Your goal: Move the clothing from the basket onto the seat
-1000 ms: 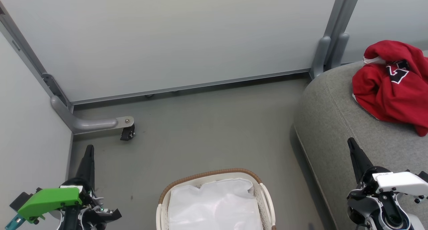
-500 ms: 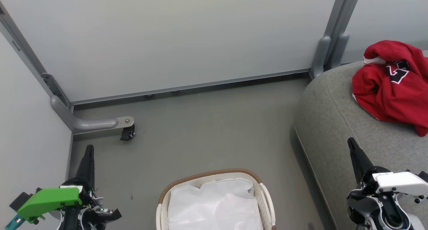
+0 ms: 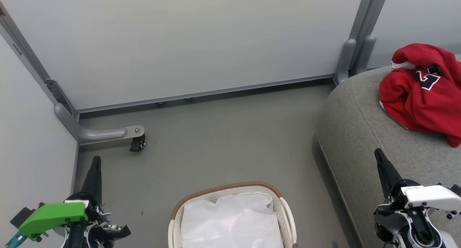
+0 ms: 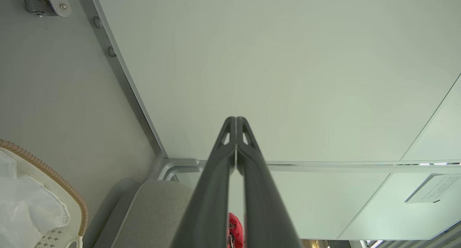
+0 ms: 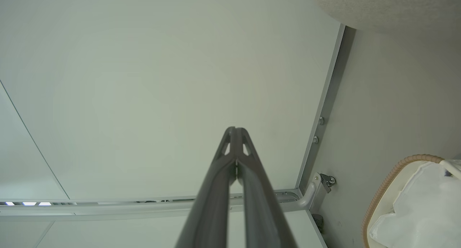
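Clothing (image 3: 421, 93) heaped on grey seat (image 3: 356, 132), basket (image 3: 227, 190) on floor (image 3: 223, 140).

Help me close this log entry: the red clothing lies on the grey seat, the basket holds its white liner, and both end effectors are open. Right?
One slip: the left end effector and right end effector are shut, fingers pressed together in their wrist views. The clothing is on the seat; the basket holds its liner.

We see a grey floor (image 3: 223, 143) running up to pale wall panels (image 3: 187, 39) framed in grey metal. From the left corner a curved grey leg (image 3: 90, 133) ends at a small black caster (image 3: 137, 144). A crumpled white liner sheet (image 3: 230, 222) lies nearest us, low in the head view.
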`<state>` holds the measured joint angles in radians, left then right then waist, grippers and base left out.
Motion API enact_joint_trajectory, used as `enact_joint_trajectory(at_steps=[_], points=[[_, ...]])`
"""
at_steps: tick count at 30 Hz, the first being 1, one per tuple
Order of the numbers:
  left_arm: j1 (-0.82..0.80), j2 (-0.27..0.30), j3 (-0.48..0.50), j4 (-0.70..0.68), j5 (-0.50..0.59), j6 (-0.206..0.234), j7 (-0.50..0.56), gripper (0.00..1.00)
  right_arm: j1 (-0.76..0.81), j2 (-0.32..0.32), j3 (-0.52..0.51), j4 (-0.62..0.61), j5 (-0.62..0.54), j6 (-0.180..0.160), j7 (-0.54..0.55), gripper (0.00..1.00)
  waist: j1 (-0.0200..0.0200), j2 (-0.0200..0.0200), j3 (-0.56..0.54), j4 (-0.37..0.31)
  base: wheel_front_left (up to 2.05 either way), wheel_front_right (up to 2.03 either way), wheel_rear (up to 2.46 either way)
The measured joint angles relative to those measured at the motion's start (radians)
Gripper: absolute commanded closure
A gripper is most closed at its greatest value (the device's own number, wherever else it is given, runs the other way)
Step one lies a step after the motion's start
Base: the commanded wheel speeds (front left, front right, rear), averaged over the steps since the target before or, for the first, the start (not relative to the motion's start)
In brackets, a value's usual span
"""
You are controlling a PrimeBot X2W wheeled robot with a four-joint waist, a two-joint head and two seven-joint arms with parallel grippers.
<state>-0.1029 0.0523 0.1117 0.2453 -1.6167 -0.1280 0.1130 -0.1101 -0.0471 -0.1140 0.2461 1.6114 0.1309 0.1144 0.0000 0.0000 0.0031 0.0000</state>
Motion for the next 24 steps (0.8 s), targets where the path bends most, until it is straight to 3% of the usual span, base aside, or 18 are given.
enact_joint_trajectory(at_steps=[24], points=[[0.0,-0.001,0.001,0.0,0.001,0.0,0.0,1.0,0.0,0.0,0.0,0.0,0.0,0.0,0.0,1.0,0.0,0.0,0.0,0.0,0.0,0.0,0.0]])
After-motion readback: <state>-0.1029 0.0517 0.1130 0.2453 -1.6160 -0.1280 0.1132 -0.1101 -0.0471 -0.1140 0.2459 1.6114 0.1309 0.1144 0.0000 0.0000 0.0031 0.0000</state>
